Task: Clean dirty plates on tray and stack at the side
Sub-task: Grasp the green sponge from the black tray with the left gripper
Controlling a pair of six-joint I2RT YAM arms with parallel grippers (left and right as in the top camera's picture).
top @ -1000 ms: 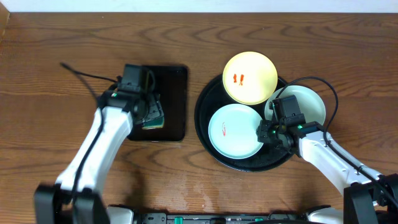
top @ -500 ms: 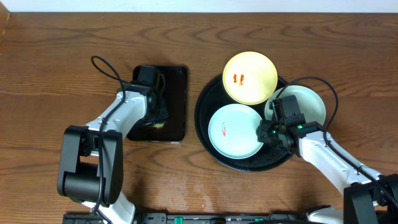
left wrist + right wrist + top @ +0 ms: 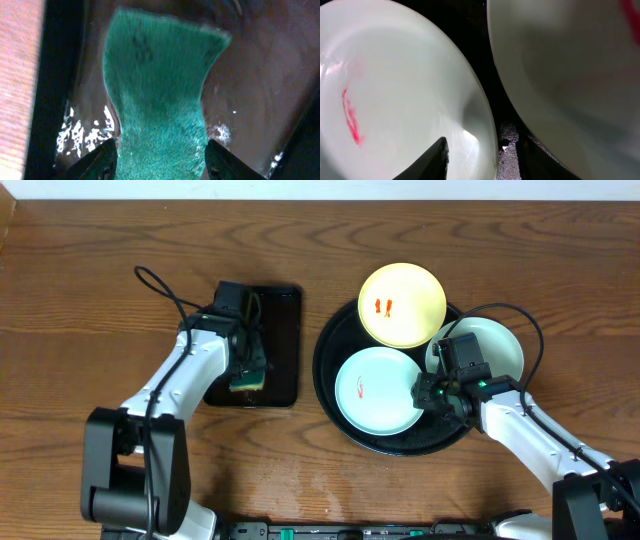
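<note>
Now left fingers are open over sponge; right fingers gape astride flat mint plate.

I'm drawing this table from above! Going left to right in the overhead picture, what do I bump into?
small rectangular black tray → mint-green plate with a red smear → other mint-green plate

Three plates on black tray
</note>
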